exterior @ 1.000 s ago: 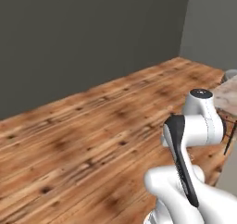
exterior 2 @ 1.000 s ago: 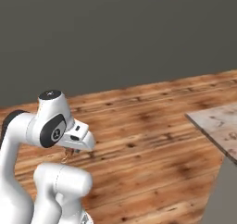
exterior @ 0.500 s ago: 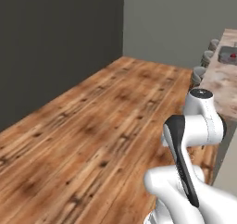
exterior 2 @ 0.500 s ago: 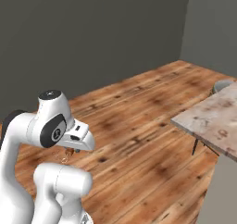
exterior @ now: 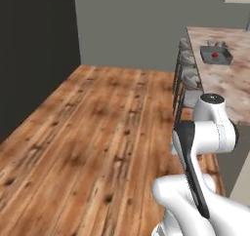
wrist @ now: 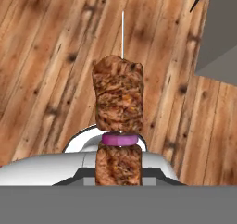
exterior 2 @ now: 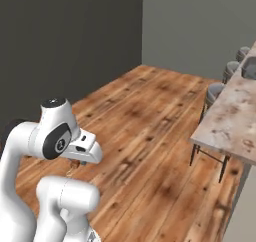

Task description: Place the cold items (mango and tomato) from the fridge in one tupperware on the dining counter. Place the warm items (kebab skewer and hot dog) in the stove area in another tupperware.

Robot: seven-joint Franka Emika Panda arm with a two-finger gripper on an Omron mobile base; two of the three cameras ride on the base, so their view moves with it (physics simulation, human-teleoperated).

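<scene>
1. A wooden plank floor (exterior: 97,132) ran between dark-grey walls, with the dining counter (exterior: 229,84) of beige-pink marbled stone along the right side in the left base view.
2. A row of grey stools (exterior: 188,74) stood just beside the counter's edge.
3. A light-grey tupperware (exterior: 216,54) sat on the far part of the counter, with a small red item, probably the tomato (exterior: 215,55), inside it.
4. The white arm was folded low over the floor, well apart from the counter.
5. In the hand view the gripper (wrist: 118,172) was pinched on the kebab skewer (wrist: 118,98).
6. The skewer rose straight out from between the fingers: brown meat chunks, a purple slice between them, and a thin pale tip beyond, all hanging over bare floor.
</scene>
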